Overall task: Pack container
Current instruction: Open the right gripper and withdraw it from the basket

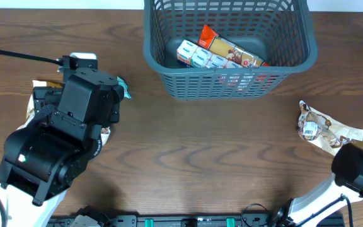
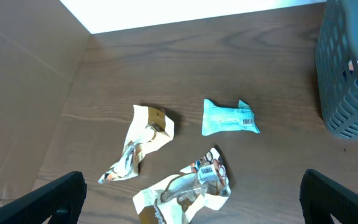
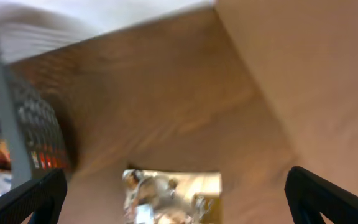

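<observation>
The dark grey lattice container [image 1: 151,58] stands at the table's far middle. It holds a red-and-tan packet [image 1: 230,52] and a white-and-blue packet [image 1: 199,57]. In the left wrist view my left gripper [image 2: 191,205] is open above a crumpled cream packet [image 2: 188,190]. A second cream packet [image 2: 143,140] and a teal packet [image 2: 229,117] lie beyond it. The right wrist view is blurred; my right gripper [image 3: 176,208] is open over a crumpled brown-and-cream packet [image 3: 173,196], which also shows in the overhead view [image 1: 326,126]. Neither gripper holds anything.
My left arm [image 1: 62,145] covers most of the left-hand packets from above; only the teal packet's tip [image 1: 125,89] and edges of the cream packets show. The container's wall [image 2: 347,81] stands at the right of the left wrist view. My right arm [image 1: 358,171] sits at the table's near right corner.
</observation>
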### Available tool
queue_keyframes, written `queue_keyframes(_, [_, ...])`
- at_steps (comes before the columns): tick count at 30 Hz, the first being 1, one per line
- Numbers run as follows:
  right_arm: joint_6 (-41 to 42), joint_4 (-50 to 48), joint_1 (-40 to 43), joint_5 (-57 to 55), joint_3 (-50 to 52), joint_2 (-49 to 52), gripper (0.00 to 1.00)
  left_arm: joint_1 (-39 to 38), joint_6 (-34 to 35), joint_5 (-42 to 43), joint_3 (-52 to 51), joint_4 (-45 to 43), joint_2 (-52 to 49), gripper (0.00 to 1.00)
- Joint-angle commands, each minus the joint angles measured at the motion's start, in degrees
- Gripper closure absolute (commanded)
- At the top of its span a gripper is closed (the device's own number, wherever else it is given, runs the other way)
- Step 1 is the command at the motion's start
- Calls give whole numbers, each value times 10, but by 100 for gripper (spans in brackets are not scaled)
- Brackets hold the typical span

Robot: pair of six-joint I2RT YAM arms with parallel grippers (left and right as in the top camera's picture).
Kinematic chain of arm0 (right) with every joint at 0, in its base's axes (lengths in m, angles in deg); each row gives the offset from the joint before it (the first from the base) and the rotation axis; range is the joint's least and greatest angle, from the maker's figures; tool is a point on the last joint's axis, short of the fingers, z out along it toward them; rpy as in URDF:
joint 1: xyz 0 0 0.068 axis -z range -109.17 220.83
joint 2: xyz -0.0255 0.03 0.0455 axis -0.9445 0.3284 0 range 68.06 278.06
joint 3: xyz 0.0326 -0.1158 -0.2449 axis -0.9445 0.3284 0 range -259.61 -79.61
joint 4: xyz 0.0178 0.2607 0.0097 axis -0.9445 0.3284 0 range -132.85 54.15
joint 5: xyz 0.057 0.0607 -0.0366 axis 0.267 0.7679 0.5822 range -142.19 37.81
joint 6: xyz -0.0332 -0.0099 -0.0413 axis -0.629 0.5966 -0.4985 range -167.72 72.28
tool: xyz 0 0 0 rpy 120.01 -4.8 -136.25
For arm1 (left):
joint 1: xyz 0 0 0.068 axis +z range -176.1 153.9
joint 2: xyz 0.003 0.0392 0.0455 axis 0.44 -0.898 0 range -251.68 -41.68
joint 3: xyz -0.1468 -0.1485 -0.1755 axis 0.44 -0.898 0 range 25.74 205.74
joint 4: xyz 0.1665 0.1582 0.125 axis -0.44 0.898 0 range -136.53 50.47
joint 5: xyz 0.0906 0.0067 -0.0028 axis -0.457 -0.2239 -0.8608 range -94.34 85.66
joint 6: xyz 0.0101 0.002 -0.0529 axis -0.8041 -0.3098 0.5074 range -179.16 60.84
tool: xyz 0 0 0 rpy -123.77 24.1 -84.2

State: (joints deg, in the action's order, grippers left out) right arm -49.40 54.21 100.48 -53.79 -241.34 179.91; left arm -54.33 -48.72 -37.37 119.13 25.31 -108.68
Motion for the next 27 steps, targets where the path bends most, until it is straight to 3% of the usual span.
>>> queue_keyframes(1, [184, 3, 25, -10, 14, -3, 1, 3, -3, -9, -3, 2, -1, 1])
queue_keyframes(10, [406, 3, 30, -26, 109, -3, 1, 3, -3, -9, -3, 2, -1, 1])
queue_keyframes(15, [393, -2, 23, 63, 217, -3, 1, 3, -3, -9, -3, 2, -1, 2])
queue_keyframes(22, [398, 3, 26, 68, 311, -3, 1, 3, -3, -9, -3, 2, -1, 1])
queue_keyframes(27, [583, 3, 18, 83, 378, -4, 1, 3, -3, -9, -3, 2, -1, 1])
